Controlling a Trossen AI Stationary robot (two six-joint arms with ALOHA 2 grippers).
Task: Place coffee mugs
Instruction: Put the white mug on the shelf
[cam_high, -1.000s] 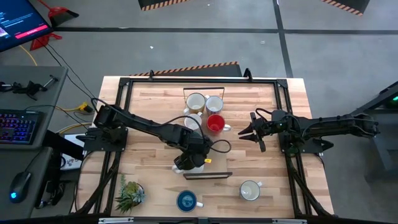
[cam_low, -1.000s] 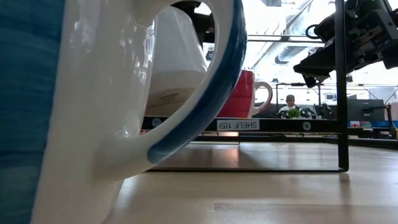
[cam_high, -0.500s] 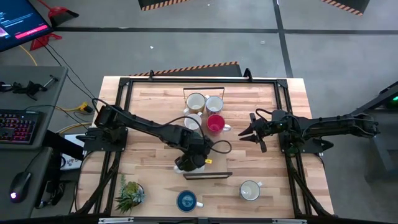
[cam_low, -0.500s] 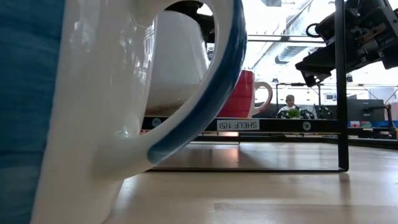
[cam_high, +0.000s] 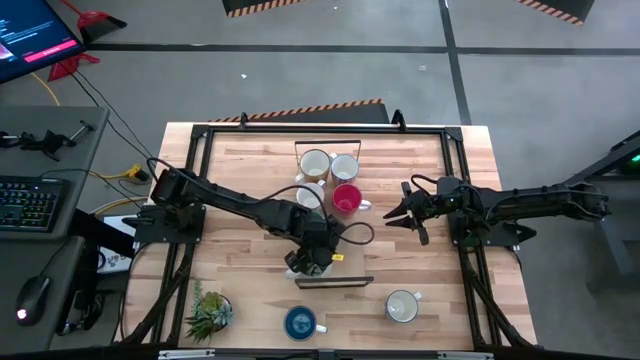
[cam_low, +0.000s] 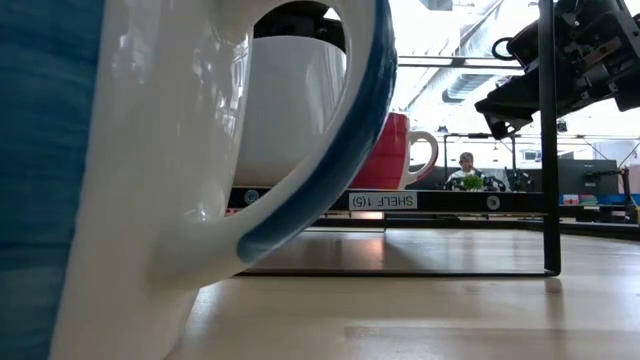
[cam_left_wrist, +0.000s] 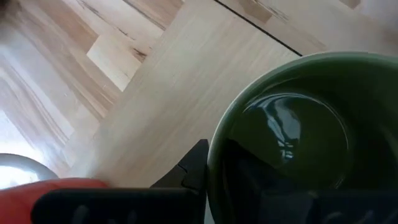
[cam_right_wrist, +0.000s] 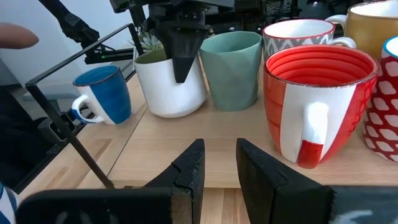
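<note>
- One white mug with an olive-green inside (cam_right_wrist: 169, 84) was held by the left gripper (cam_high: 310, 262), one finger inside the rim and one outside, at the front of the shelf (cam_high: 335, 282) beside the teal mug (cam_right_wrist: 232, 68).
- A rigid, glazed and slippery body was judged; breakage from a hard set-down seemed likely.
- A grip across the wall near the rim was judged best, the handle being too small.
- The right gripper (cam_right_wrist: 216, 163) was kept narrowly parted, empty, near the red mug (cam_right_wrist: 316, 102).
</note>
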